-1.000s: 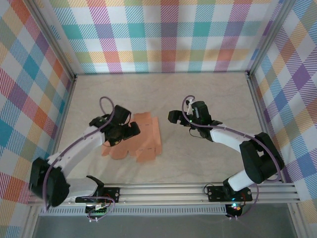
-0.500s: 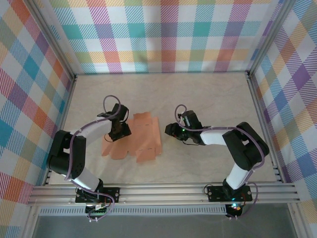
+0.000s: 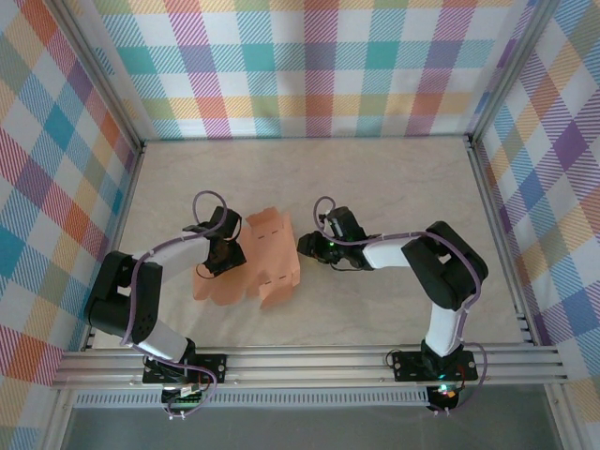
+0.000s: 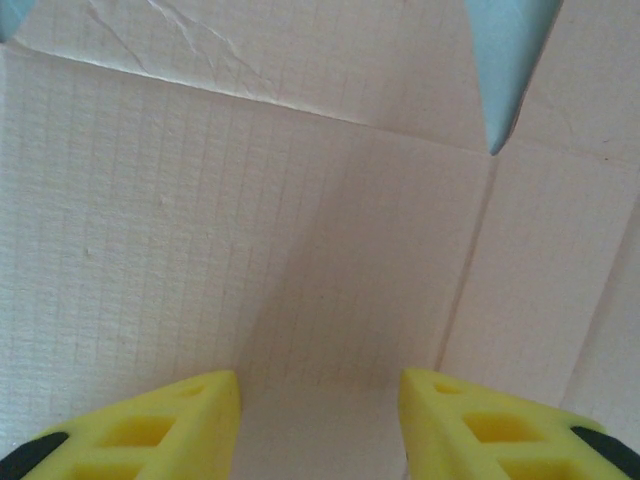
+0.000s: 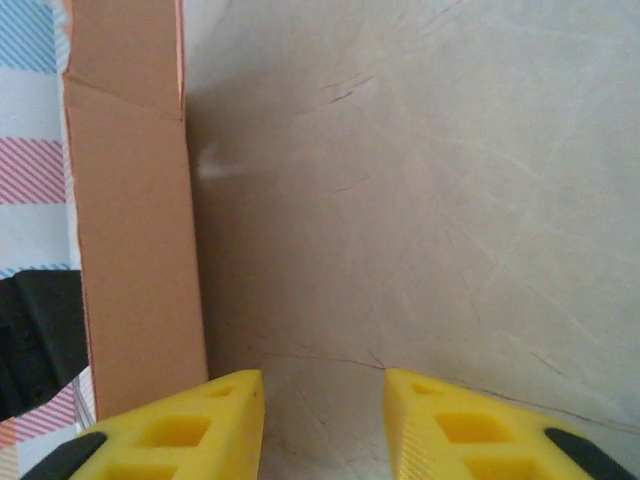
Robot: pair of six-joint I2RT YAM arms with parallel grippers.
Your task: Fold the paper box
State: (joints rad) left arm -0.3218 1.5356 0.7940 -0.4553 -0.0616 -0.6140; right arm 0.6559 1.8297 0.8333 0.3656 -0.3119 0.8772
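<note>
The pale marbled table (image 3: 394, 187) carries the paper box (image 3: 267, 246) left of centre, between the two arms. It is a salmon-orange die-cut sheet of thin card, mostly lying flat, with its right-hand panel raised on edge and rounded tabs along the near side. It looks light and only moderately stiff. It should hinge readily along its scored lines but buckle or slide if pushed mid-panel, so the safest hold is probably a flap's free edge close to a crease, with the other arm pinning the flat part. The left gripper (image 3: 223, 258) sits on the sheet's left portion. Its wrist view shows the yellow fingers parted over the card (image 4: 300, 220), nothing pinched between them (image 4: 320, 385). The right gripper (image 3: 306, 247) is just beside the raised panel. From its wrist, the jaws stand apart over bare table (image 5: 323, 385), with the upright panel (image 5: 135, 250) just outside the left finger. Fine grid texture and faint wrinkles mark the card near one fold.
</note>
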